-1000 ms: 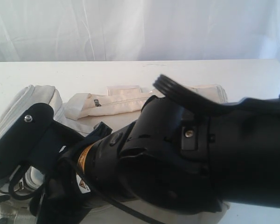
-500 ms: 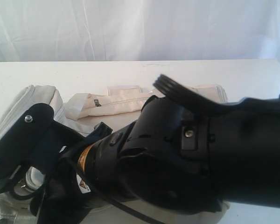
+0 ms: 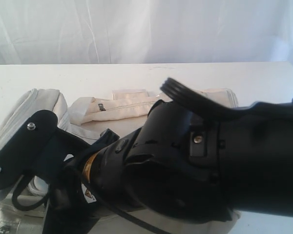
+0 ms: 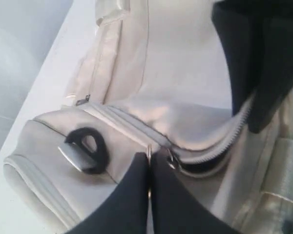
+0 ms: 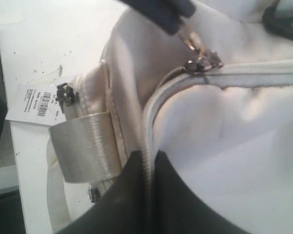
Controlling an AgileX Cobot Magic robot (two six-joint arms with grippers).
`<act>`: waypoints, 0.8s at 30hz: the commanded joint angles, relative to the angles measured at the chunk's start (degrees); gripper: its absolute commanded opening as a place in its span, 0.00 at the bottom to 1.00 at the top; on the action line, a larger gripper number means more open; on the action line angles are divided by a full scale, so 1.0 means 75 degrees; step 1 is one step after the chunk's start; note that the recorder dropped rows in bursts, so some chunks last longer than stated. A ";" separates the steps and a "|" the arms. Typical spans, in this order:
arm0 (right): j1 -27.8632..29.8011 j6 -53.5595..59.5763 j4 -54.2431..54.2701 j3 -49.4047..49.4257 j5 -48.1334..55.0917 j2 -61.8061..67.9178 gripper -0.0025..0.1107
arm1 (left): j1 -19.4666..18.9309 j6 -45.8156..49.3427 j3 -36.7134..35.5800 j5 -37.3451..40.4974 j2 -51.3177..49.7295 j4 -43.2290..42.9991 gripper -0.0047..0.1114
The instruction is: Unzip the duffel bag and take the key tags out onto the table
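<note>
The beige duffel bag (image 3: 122,109) lies on the white table (image 3: 88,78), mostly hidden behind one black arm. In the left wrist view my left gripper (image 4: 149,158) is shut on the metal zipper pull (image 4: 149,147) at the bag's end. Beside it the zipper (image 4: 219,151) gapes a little, dark inside. In the right wrist view my right gripper (image 5: 149,157) is shut on the bag's zipper edge (image 5: 146,131), a short way from the slider (image 5: 203,63). The left gripper's tip (image 5: 161,12) shows there holding the pull. The key tags are hidden.
A black-and-metal strap ring (image 4: 85,148) sits on the bag's end panel. A webbing handle (image 5: 85,146) and a side-pocket zipper (image 5: 66,95) lie near the right gripper. A paper barcode label (image 5: 36,102) rests on the table. A white curtain (image 3: 146,29) hangs behind.
The right gripper has closed onto the zipper edge. The left arm has shifted slightly up with the pull, and the bag's end has moved with it.
</note>
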State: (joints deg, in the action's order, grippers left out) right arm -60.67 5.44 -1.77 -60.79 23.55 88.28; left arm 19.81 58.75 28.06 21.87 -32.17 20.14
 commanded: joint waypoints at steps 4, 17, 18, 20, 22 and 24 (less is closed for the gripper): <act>-0.0050 0.0026 0.0095 0.0033 0.0274 -0.0010 0.02 | 0.0044 -0.0277 0.0656 0.0019 -0.1044 0.0049 0.04; -0.0050 0.0039 0.0236 0.0033 0.0616 -0.0010 0.02 | 0.0029 -0.0125 0.2180 -0.1397 -0.3664 -0.0234 0.04; -0.0050 0.0039 0.0236 0.0033 0.0646 -0.0010 0.02 | 0.0029 -0.0057 0.2399 -0.1448 -0.3973 -0.0234 0.04; -0.0050 0.0039 0.0236 0.0033 0.0709 -0.0010 0.02 | 0.0029 -0.0030 0.2746 -0.1531 -0.4372 -0.0234 0.04; -0.0050 0.0039 0.0236 0.0033 0.0799 -0.0010 0.02 | -0.0062 -0.0030 0.3084 -0.1626 -0.4670 -0.0234 0.04; -0.0050 0.0039 0.0236 0.0033 0.0817 -0.0010 0.02 | -0.0334 -0.0045 0.3374 -0.1437 -0.4907 -0.0234 0.04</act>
State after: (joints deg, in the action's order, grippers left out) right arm -60.68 5.44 -1.09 -60.90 26.53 88.28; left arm 18.95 58.29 51.27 13.27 -67.86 18.34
